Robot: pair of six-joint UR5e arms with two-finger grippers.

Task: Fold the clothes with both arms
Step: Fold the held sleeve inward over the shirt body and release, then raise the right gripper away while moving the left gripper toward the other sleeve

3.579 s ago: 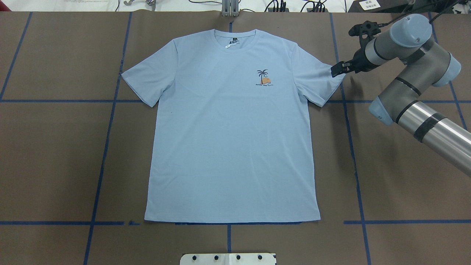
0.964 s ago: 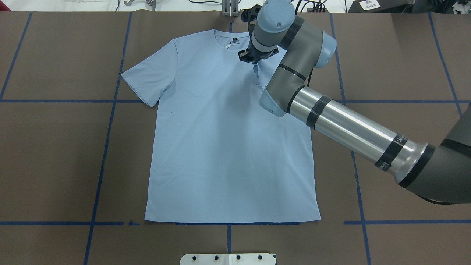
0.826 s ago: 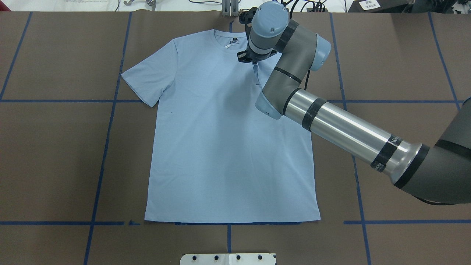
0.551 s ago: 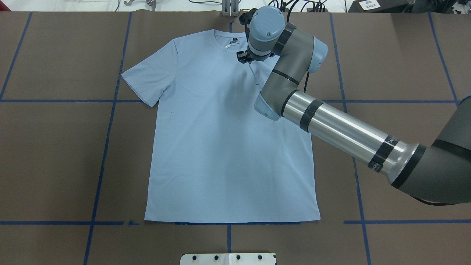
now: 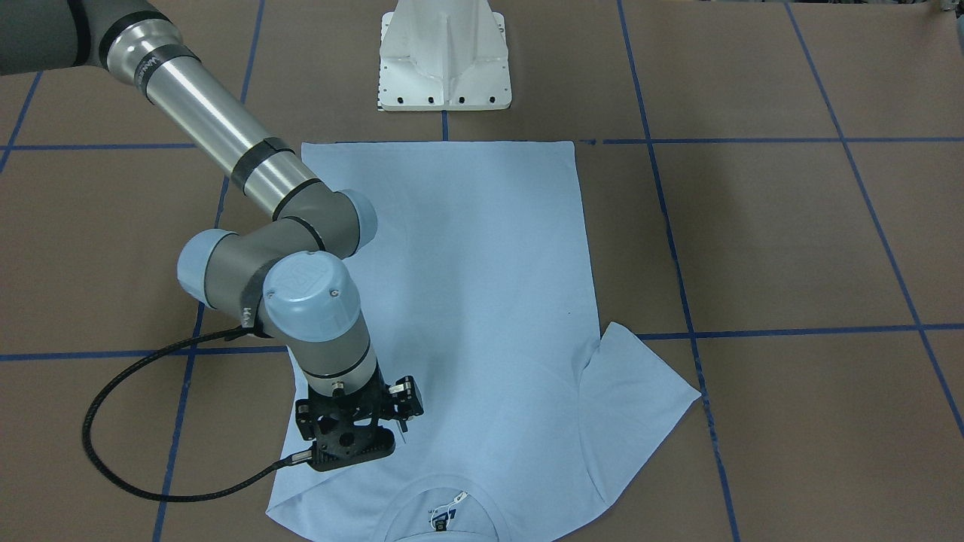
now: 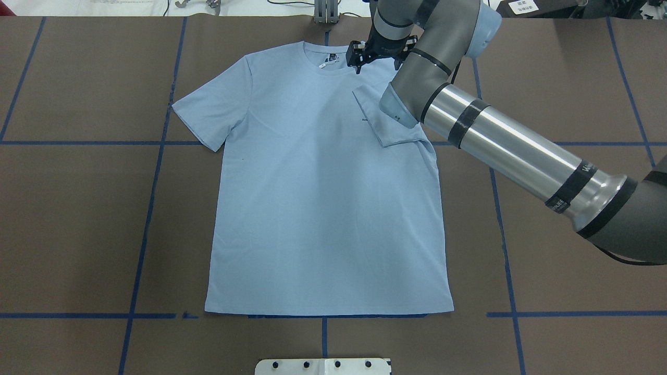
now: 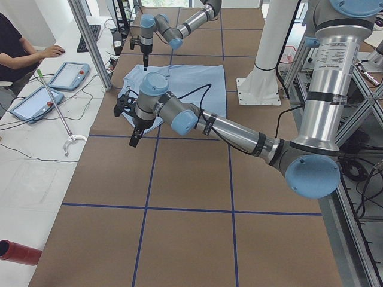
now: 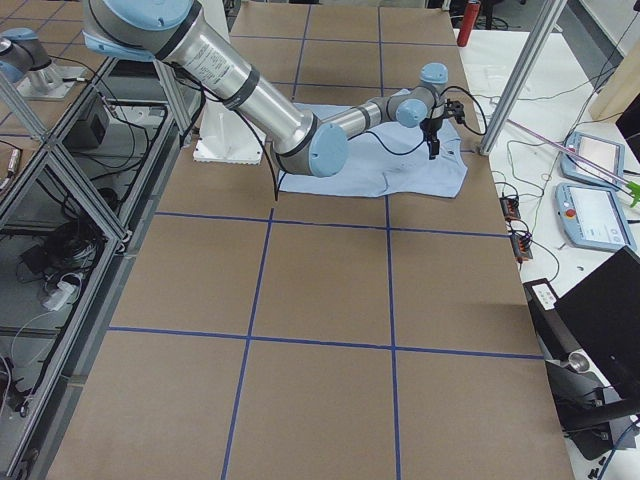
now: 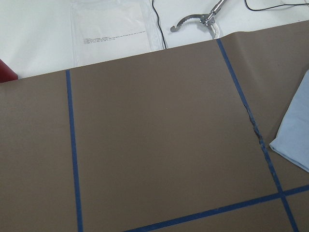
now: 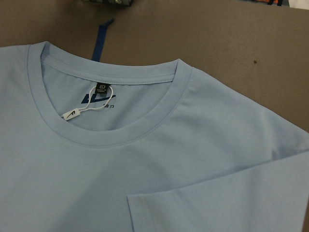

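On the brown desk, crossed by blue tape lines, the light blue T-shirt lies flat and face up at the middle, its hem toward the near edge by the white pedestal base and its neck toward the far edge. The right arm comes in from the right and stretches across the shirt's upper right part, its wrist turned downward over the right shoulder. Its jaws hang just right of the collar and above the cloth, and they are wide open. The left arm shows only in the side view, reaching out over bare desk to the left of the shirt with its jaws pointing down. They are wide open too. The shirt's right sleeve lies folded inward onto the chest, its hem edge slanting across the front. The left sleeve is spread flat on the desk. Inside the round collar sits the dark neck label, with a small white tag lying just beside it.
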